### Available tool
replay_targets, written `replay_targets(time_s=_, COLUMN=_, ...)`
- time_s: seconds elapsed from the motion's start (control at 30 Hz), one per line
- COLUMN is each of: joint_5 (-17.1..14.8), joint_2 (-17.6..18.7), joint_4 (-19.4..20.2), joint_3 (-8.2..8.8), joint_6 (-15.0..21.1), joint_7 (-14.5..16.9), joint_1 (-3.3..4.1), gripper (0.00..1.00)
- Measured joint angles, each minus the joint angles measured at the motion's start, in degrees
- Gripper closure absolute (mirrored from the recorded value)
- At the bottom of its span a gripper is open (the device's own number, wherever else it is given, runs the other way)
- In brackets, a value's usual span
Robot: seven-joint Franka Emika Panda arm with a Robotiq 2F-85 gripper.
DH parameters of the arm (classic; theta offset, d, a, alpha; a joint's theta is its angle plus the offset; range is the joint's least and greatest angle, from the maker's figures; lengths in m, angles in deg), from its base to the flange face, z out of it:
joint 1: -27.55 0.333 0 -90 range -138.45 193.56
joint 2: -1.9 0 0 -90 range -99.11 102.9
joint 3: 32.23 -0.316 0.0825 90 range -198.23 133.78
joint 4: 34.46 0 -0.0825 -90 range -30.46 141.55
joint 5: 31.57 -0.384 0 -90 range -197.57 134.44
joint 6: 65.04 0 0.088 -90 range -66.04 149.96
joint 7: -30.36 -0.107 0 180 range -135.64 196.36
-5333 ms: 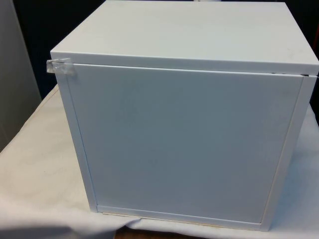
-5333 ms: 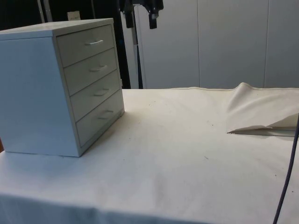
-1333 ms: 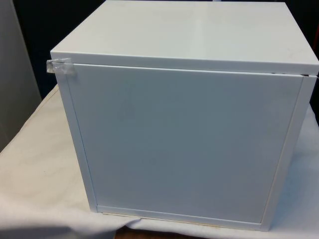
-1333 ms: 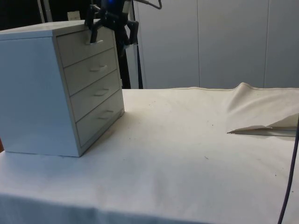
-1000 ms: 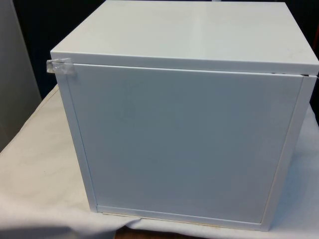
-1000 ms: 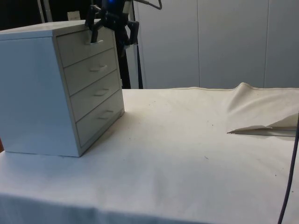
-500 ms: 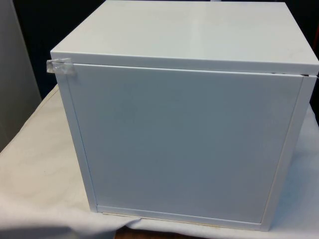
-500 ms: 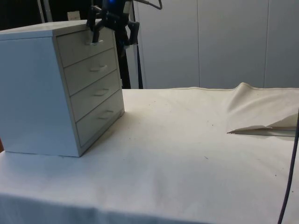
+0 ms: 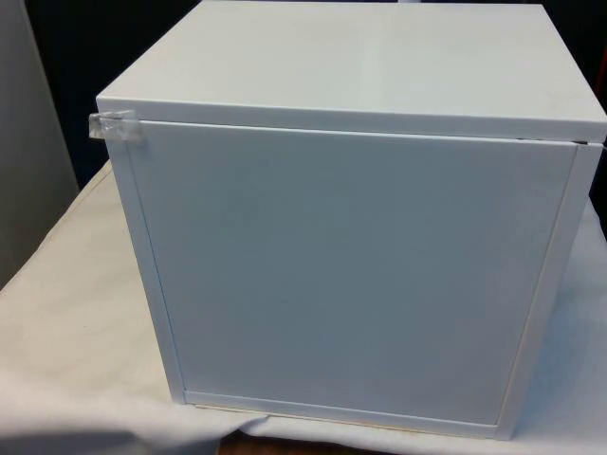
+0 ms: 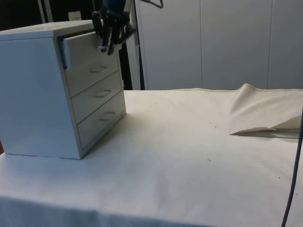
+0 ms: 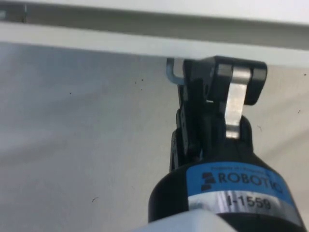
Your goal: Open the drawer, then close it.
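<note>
The table (image 10: 189, 161) lay under a white cloth (image 10: 180, 142), which was rucked into a fold (image 10: 262, 113) at the side view's right. On it stood a white chest (image 9: 351, 237) of four drawers, near the side view's left edge, with its plain back turned to the front camera. A scrap of clear tape (image 9: 114, 126) stuck out at the upper corner of that back, on the front view's left.

In the side view the top drawer (image 10: 87, 52) stood pulled partly out of the chest, its front clear of the three fronts below, which sat flush. Those lower drawers each showed a small handle (image 10: 99, 69).

The gripper (image 10: 108, 41) sat at the top drawer's front, its black fingers (image 10: 112, 35) clenched on the top handle (image 11: 173, 72). In the wrist view the fingers (image 11: 212, 96) were pinched together over that metal handle, whose bent end showed just beside them against the drawer's white edge (image 11: 96, 44). The cloth lay well below the gripper.
</note>
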Motion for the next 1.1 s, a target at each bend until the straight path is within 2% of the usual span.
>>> replay_targets(time_s=0.03, joint_5=0.0, joint_2=-0.1, joint_4=-0.1, joint_3=0.0, joint_6=0.0, joint_7=0.0, joint_1=0.06, gripper=1.0)
replay_targets(time_s=0.23, joint_5=0.0, joint_2=-0.5, joint_4=-0.4, joint_3=-0.06, joint_6=-1.0, joint_7=0.3, joint_1=0.06, gripper=1.0)
replay_targets(time_s=0.53, joint_5=0.3, joint_2=-3.8, joint_4=-0.7, joint_3=-0.06, joint_6=-6.9, joint_7=0.6, joint_1=0.06, gripper=1.0)
replay_targets(time_s=1.1, joint_5=1.7, joint_2=-9.2, joint_4=5.3, joint_3=-0.86, joint_6=-7.2, joint_7=-0.3, joint_1=0.11, gripper=1.0)
